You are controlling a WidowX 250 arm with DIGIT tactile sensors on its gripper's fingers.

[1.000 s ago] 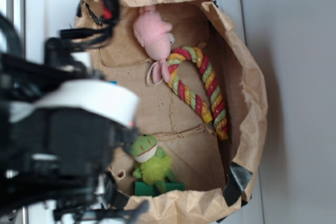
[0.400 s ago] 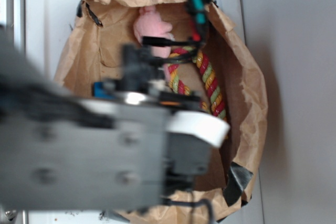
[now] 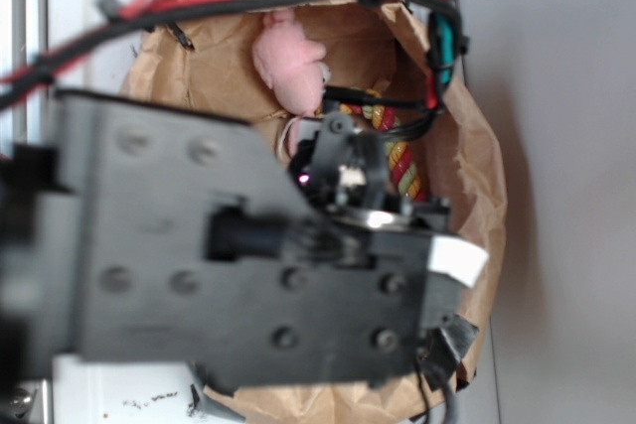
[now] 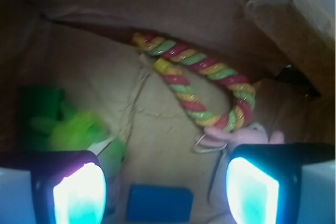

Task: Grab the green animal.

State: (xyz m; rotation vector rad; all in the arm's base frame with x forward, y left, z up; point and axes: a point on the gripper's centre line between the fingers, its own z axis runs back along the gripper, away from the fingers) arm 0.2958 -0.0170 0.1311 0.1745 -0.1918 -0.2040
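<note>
We see the claw (image 4: 165, 192) with its fingers spread wide apart, empty, hanging over the paper bag's (image 3: 477, 176) floor. The green animal (image 4: 79, 129) lies blurred just beyond the left finger (image 4: 79, 192), outside the gap, beside the green block.

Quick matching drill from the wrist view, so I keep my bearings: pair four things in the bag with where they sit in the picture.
1. green animal
2. rope toy
3. blue block
4. pink plush

a. bottom centre, between the fingers
b. left, above the left finger
c. centre, curved like a hook
d. right, just above the right finger

Pairs: 1-b, 2-c, 3-a, 4-d
</note>
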